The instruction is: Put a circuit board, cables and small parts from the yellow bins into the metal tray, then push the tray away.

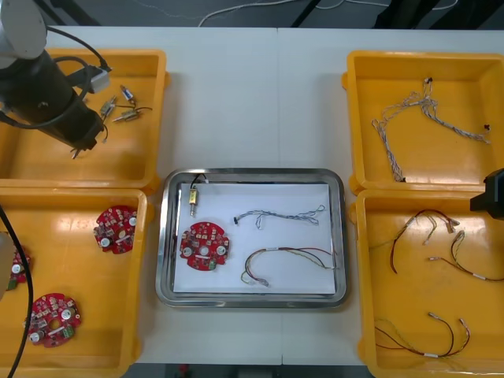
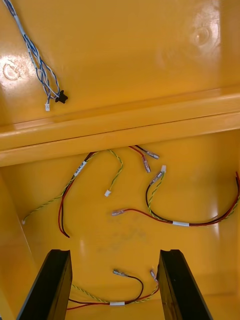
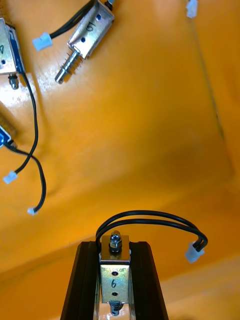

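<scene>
Lying beyond left pincer's (image 3: 114, 245) clamped small metal part (image 3: 114, 283): loose parts (image 3: 88, 34).

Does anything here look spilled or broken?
Nothing stands out. The shiny metal tray holds a round red circuit board, a blue-white cable, a red-yellow cable and a small metal part; the left gripper grips another metal part over a yellow bin.

Handwritten "6" on the held small metal part (image 3: 114, 282), "5" on a loose small metal part (image 3: 90, 31)
</scene>
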